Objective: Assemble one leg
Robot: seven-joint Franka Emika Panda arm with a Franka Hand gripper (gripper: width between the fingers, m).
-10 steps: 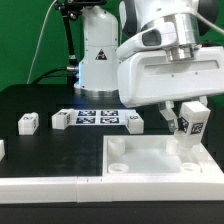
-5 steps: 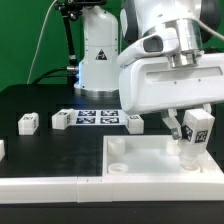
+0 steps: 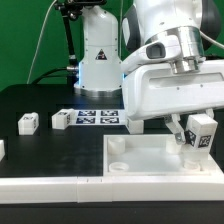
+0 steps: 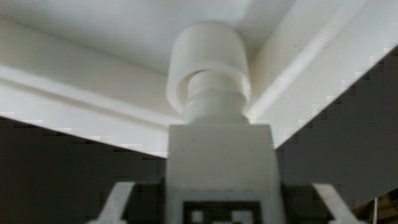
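My gripper is shut on a leg, a small white block with a black-and-white marker on its face. I hold it tilted over the near right corner of the large white square panel. Its lower end sits at the panel's corner hole. In the wrist view the leg stands between my fingers and points down into the panel's corner. Three more legs lie on the table: one at the exterior view's left, one beside the marker board, one behind the panel.
The marker board lies flat on the black table behind the panel. A long white rail runs along the front edge at the exterior view's left. The robot base stands at the back.
My gripper has moved toward the exterior view's right and down with the leg, bringing it onto the panel's near right corner.
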